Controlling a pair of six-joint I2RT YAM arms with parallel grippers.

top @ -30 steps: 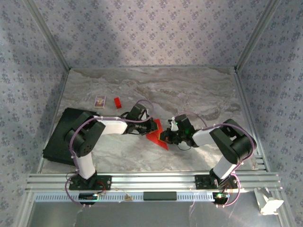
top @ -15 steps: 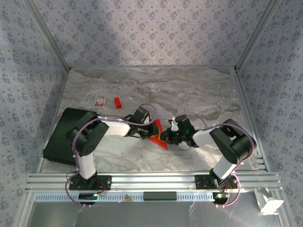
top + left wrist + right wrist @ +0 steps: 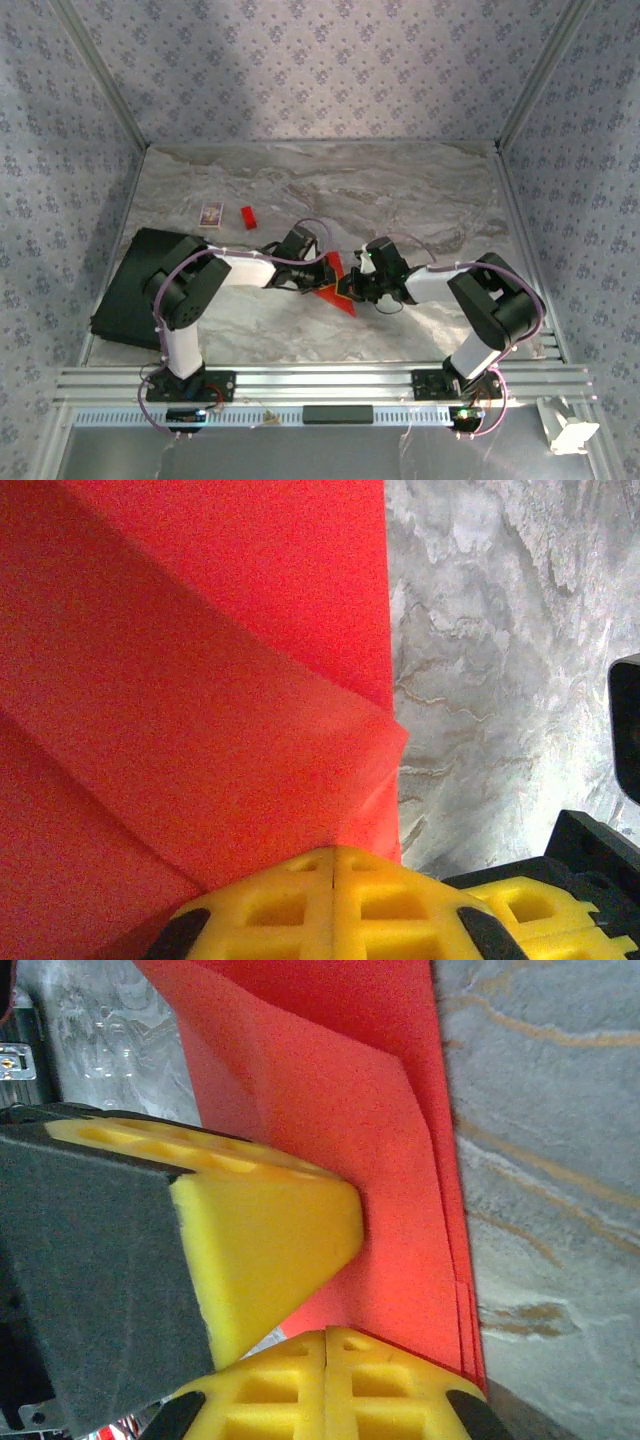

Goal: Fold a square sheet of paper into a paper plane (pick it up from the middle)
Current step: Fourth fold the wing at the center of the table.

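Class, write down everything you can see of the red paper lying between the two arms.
The red paper sheet is thin, plain and bright, folded into overlapping layers with straight diagonal creases, ending in a point toward the near edge. It lies near the middle of the grey marbled table. The left end effector and right end effector, both shut, set their yellow tips against it from opposite sides; whether they pinch or only press it is unclear.
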